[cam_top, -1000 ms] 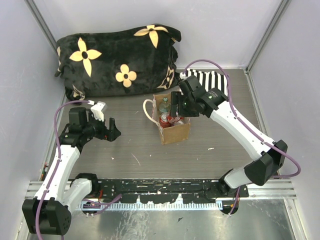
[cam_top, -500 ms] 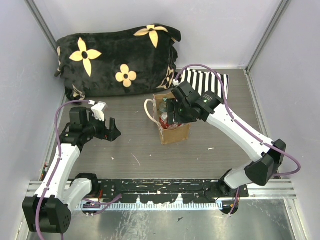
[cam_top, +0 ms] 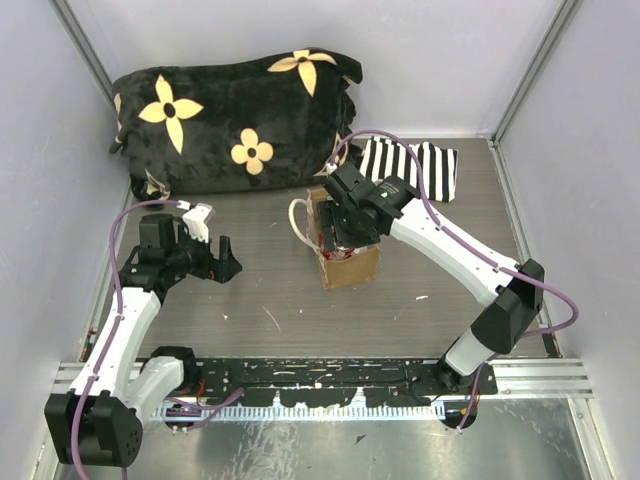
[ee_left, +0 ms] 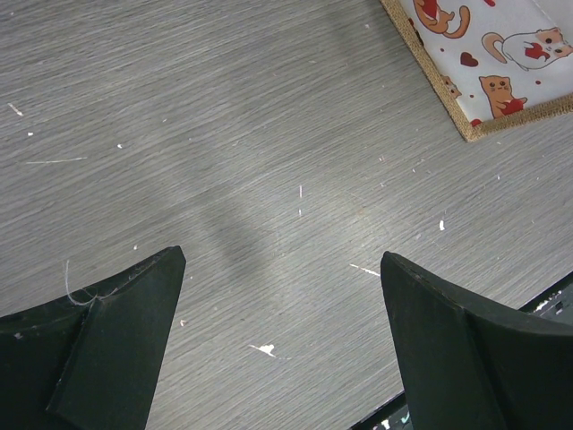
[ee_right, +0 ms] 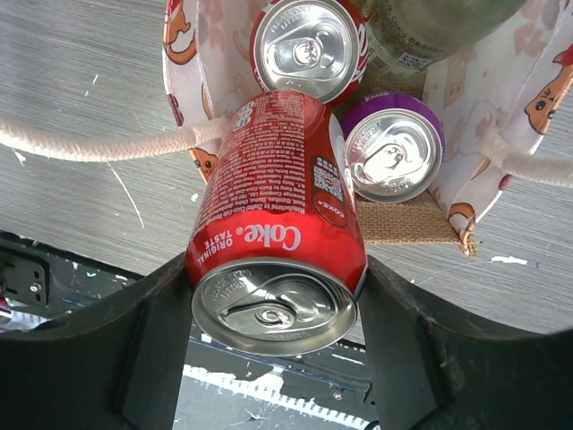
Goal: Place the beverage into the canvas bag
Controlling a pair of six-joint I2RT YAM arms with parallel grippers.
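Grey woodgrain table (cam_top: 270, 300). I see my left gripper (ee_left: 282, 260) spread wide over it, well left of the canvas bag (cam_top: 352, 268). My right gripper (ee_right: 273, 313) pinches the Coke can (ee_right: 277, 206), tilted at the bag's mouth above a red-rimmed can (ee_right: 309, 45) and a purple can (ee_right: 394, 157) inside. Beyond the bag lies striped cloth (cam_top: 410, 168).

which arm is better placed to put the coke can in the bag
Right. Its hand is shut on the coke can, tilted at the open mouth of the bag. The left hand is open and empty, over the table off to the bag's left.
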